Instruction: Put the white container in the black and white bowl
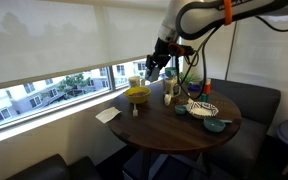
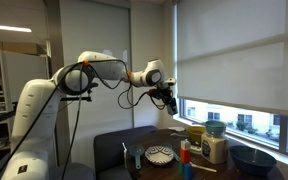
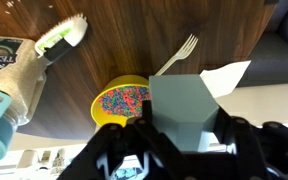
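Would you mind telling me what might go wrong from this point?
The gripper holds the white container beside the yellow bowl; a release here would likely land it on the table. The black and white bowl lies beyond upright bottles, which a low carry may knock.

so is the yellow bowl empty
No, in the wrist view the yellow bowl holds a layer of small multicoloured pieces.
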You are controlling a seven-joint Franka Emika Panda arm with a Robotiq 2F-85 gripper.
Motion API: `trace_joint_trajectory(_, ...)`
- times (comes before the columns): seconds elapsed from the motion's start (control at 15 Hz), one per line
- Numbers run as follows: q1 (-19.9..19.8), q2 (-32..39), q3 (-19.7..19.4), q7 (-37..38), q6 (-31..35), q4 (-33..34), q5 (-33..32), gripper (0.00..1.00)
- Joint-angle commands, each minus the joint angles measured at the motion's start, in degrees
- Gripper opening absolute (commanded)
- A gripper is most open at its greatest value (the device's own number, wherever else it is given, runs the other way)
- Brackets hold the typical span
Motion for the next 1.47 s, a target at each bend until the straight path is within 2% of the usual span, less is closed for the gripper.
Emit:
trace_joint_trajectory(0.0,-2.32,-13.30,1.21,-3.73,-5.32,-12.74,4.48,0.31)
trace_joint_trajectory(0.27,-4.62,-23.65,0.62,3.15,-11.17,-24.67,2.49,0.31)
trace_joint_trajectory(0.47,-7.80,-28.33,0.84,10.61,-7.64,-34.52,1.96,0.31)
trace_joint_trajectory(0.67,-10.99,-29.62,1.87,18.45,-2.48,-41.43,0.84,0.31)
trace_joint_trajectory(0.87,-11.84,-25.81,3.77,24.55,6.36,-43.32,0.36,0.31)
trace_joint_trajectory(1.0,-11.89,-23.91,4.51,27.21,9.72,-43.27,-0.12,0.31)
trace_joint_trajectory(1.4,-11.86,-22.87,4.61,34.30,6.35,-43.74,-4.56,0.31)
